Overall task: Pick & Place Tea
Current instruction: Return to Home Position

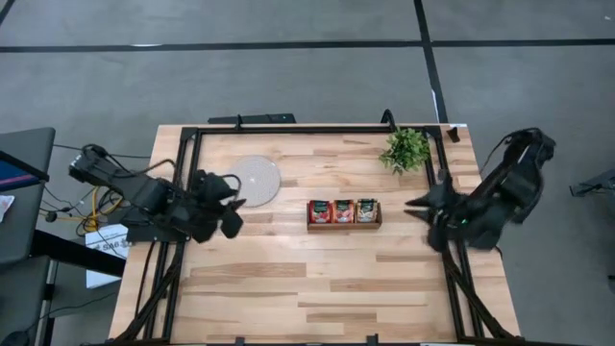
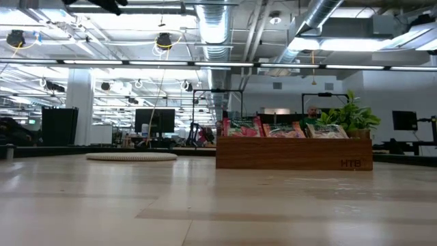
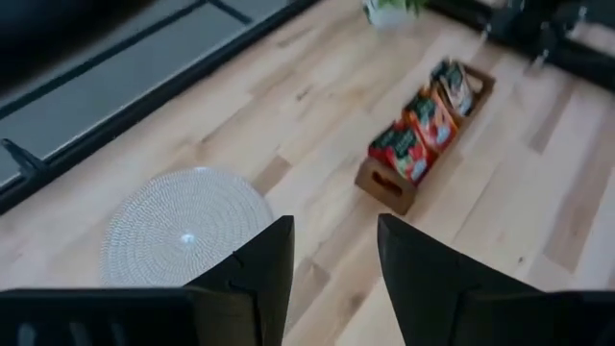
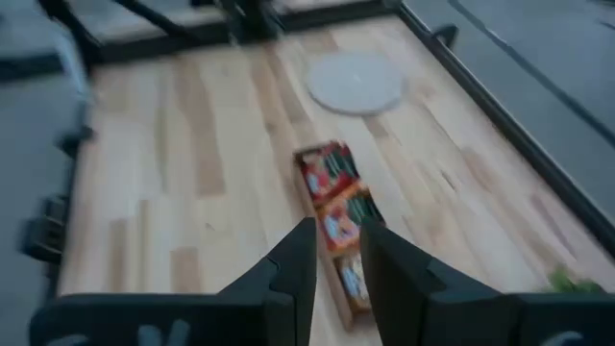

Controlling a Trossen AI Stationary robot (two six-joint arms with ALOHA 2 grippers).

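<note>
The tea sachets (image 1: 343, 210), red and pale packets, stand on edge in the three compartments of a brown wooden tray (image 1: 344, 225) at the table's middle; they also show as tea sachets (image 3: 415, 135) and tea sachets (image 4: 336, 216) in the wrist views, and in the low view above the tray (image 2: 293, 154). A round white woven disc (image 1: 256, 180) lies flat left of the tray. My left gripper (image 1: 233, 204) hovers open near the disc's near-left edge. My right gripper (image 1: 415, 205) hovers open right of the tray, pointing at it. Both touch nothing.
A small green potted plant (image 1: 405, 149) stands near the table's far right corner. A black frame (image 1: 288, 129) runs around the table's edges. Bare wood lies between tray and near edge.
</note>
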